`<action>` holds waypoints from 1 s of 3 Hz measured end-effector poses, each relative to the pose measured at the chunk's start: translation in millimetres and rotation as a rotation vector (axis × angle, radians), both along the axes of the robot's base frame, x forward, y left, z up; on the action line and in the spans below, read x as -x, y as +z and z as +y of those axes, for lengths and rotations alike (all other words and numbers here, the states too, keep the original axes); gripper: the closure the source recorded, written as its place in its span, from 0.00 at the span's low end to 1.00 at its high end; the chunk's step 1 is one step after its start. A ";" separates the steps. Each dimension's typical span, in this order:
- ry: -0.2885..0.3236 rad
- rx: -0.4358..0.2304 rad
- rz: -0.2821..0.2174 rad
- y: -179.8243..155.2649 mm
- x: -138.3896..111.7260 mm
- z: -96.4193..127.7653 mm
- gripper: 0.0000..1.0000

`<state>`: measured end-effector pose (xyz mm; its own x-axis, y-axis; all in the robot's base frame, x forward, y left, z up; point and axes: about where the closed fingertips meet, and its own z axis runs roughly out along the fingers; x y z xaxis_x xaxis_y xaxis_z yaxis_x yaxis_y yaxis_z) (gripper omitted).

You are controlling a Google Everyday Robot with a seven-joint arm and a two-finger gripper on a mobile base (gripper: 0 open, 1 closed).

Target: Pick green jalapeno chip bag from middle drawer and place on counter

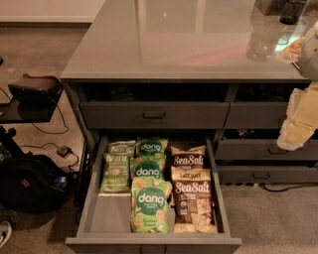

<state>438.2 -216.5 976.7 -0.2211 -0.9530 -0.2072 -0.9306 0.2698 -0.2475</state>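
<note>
The middle drawer (92, 203) is pulled open at the bottom centre. In its left column lies the green jalapeno chip bag (115, 174), dull olive, with a second similar bag (122, 147) behind it. The grey floor in front of them is bare. The glossy grey counter (184, 39) fills the top of the view. My gripper (297, 126) hangs at the right edge, pale, beside the right-hand drawer fronts. It is well to the right of the open drawer, above its level, and holds nothing that I can see.
Bright green "dang" bags (150, 201) fill the drawer's middle column and brown "Sea Salt" bags (192, 194) its right. A closed drawer front (154, 115) sits above. Dark containers (293, 11) stand on the counter's far right. A black bag (27, 183) and cables lie on the floor at left.
</note>
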 end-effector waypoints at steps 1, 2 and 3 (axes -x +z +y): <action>0.000 0.000 0.000 -0.1 0.0 0.1 0.00; 0.060 -0.024 -0.015 -8.6 -3.2 17.1 0.00; 0.203 -0.122 -0.015 -49.6 -19.2 58.3 0.00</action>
<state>457.4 -158.2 927.0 -0.0234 -0.9454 -0.3250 -0.9653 0.1059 -0.2387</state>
